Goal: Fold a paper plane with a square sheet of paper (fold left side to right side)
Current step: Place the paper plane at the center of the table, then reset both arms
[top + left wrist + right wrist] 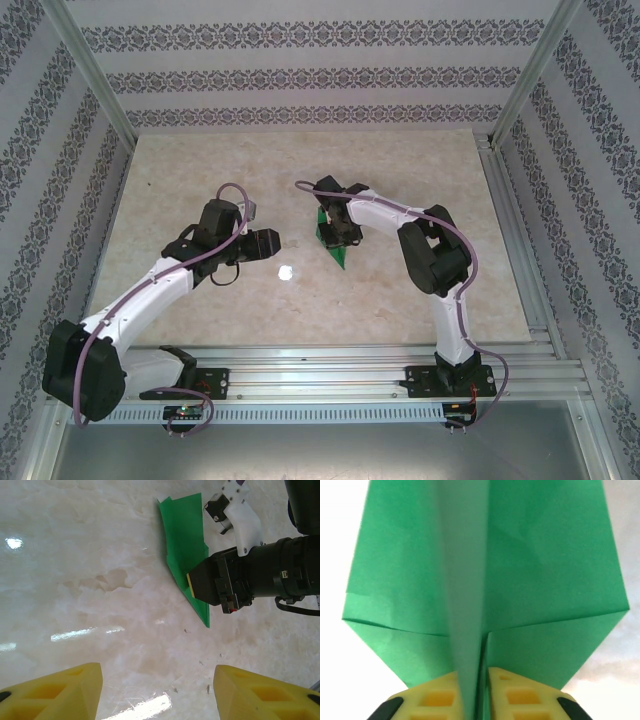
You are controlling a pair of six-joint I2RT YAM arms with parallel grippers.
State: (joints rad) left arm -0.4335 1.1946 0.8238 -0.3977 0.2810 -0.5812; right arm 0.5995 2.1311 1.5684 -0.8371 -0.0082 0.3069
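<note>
The right claw [481, 682] was opening to let go of the plane's centre ridge, near the middle of the desk [200, 180]; the left claw [157, 687] hung open close by, not touching it. The fold would likely go best with edges matched, then pressed flat along the ridge.

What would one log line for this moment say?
right fingers: slightly open and opening, around paper plane's ridge | left fingers: open, clear of it | white speck: on table
</note>
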